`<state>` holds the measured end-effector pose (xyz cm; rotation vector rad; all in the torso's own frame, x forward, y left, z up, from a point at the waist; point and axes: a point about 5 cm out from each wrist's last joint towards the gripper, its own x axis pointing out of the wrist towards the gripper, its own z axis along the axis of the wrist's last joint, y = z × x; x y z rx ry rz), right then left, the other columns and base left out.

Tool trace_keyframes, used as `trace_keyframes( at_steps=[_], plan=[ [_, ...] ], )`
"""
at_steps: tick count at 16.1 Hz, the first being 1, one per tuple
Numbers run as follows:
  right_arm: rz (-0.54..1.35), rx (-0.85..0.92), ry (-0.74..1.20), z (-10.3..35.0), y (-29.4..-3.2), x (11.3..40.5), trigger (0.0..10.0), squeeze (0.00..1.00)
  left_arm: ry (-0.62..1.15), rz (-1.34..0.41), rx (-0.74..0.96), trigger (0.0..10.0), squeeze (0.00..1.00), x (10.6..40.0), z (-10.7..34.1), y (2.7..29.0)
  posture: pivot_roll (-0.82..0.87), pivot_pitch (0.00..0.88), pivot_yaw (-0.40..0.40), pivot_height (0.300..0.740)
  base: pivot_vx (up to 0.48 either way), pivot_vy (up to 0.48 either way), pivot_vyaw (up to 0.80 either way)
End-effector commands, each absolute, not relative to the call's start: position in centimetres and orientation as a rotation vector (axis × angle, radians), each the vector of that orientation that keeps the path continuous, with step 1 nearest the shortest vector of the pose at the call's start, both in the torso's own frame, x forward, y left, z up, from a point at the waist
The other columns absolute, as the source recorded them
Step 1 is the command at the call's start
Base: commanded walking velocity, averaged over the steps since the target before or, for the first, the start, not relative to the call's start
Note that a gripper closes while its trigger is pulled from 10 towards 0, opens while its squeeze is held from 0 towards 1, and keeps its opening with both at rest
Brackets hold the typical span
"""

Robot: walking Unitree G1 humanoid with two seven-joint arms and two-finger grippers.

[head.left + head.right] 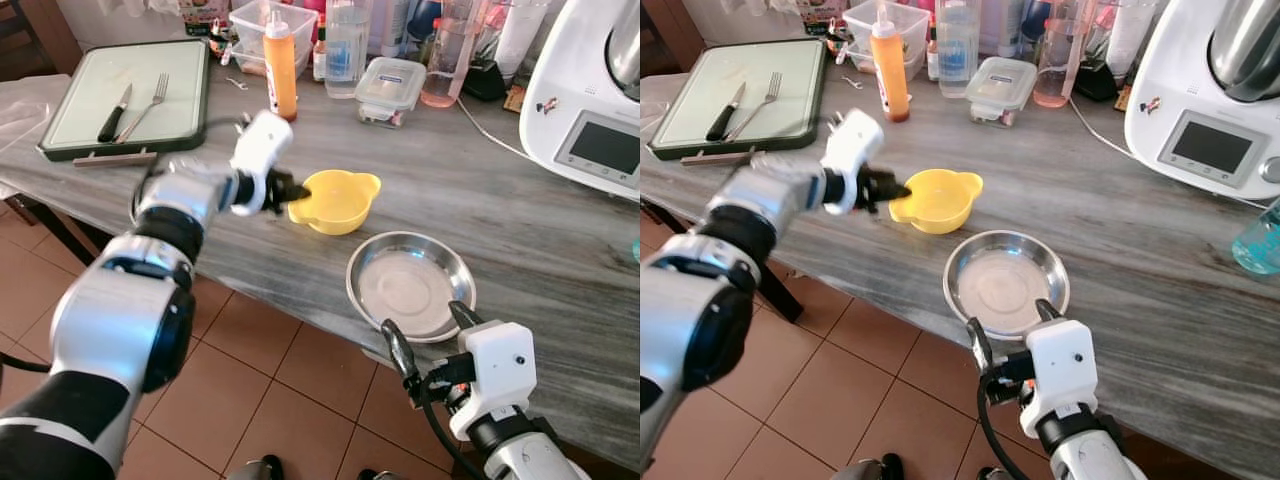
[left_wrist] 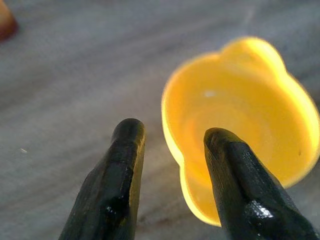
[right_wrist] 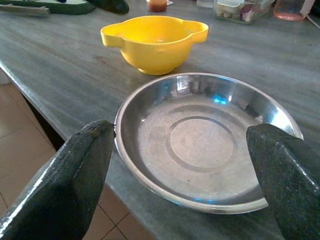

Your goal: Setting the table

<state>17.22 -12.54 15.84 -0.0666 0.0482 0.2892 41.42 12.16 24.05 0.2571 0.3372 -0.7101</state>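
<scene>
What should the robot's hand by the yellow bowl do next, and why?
Probably close the left gripper on the yellow bowl. Its open fingers sit at the bowl's near handle, one finger over the rim, so pinching should grip it.

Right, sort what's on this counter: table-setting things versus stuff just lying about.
For the job: yellow bowl, at the open left hand; steel plate, with the open right hand at its near rim; fork and knife on the tray.

Lying about: orange bottle, lidded container, kitchen machine.
</scene>
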Motion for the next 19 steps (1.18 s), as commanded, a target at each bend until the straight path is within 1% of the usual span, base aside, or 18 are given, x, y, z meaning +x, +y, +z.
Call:
trace_keyframes(
  at_steps=[1,4,5,8,9,11,12,15,19],
  plan=[
    [0.292,-0.07,0.062,15.6,-12.8,17.2,10.0,0.0,0.299,-0.686,0.234,10.0,1.0,41.6,25.5,12.5,0.01,0.161,0.023,0.74,0.0,0.0,0.0],
    [0.282,-0.078,0.053,15.6,-12.9,17.3,10.0,0.0,0.219,-0.613,0.156,10.0,1.0,42.0,26.6,13.1,0.02,0.156,0.016,0.74,0.0,0.0,0.0],
    [0.268,-0.084,0.042,15.7,-13.1,17.5,10.0,0.0,0.152,-0.594,0.089,10.0,1.0,42.0,27.2,13.4,0.02,0.153,0.007,0.74,0.0,0.0,0.0],
    [0.243,-0.1,0.019,15.9,-13.4,17.9,10.0,0.0,-0.011,-0.631,-0.072,10.0,1.0,41.6,27.8,14.2,0.04,0.151,-0.01,0.74,0.0,0.0,0.0],
    [0.239,-0.101,0.016,15.9,-13.5,18.0,10.0,0.0,-0.034,-0.635,-0.089,10.0,1.0,41.5,27.8,14.3,0.04,0.151,-0.01,0.74,0.0,0.0,0.0],
    [0.219,-0.112,0.007,15.9,-13.9,18.5,10.0,0.0,-0.147,-0.603,-0.147,10.0,1.0,40.5,26.7,15.0,0.05,0.149,-0.026,0.74,0.0,0.0,0.0],
    [0.209,-0.116,0.003,15.9,-14.1,18.8,10.0,0.0,-0.172,-0.595,-0.186,10.0,1.0,39.8,26.1,15.0,0.05,0.149,-0.033,0.74,0.0,0.0,0.0],
    [0.159,-0.136,-0.019,16.1,-14.8,19.2,10.0,0.0,-0.228,-0.637,-0.23,10.0,1.0,36.7,24.9,13.7,0.06,0.15,-0.044,0.74,0.0,0.0,0.0],
    [-0.002,-0.21,-0.106,17.5,-16.8,19.8,10.0,0.0,-0.187,-0.812,-0.233,10.0,1.0,32.8,23.6,9.2,0.06,0.152,-0.051,0.74,0.0,0.0,0.0]
  ],
)
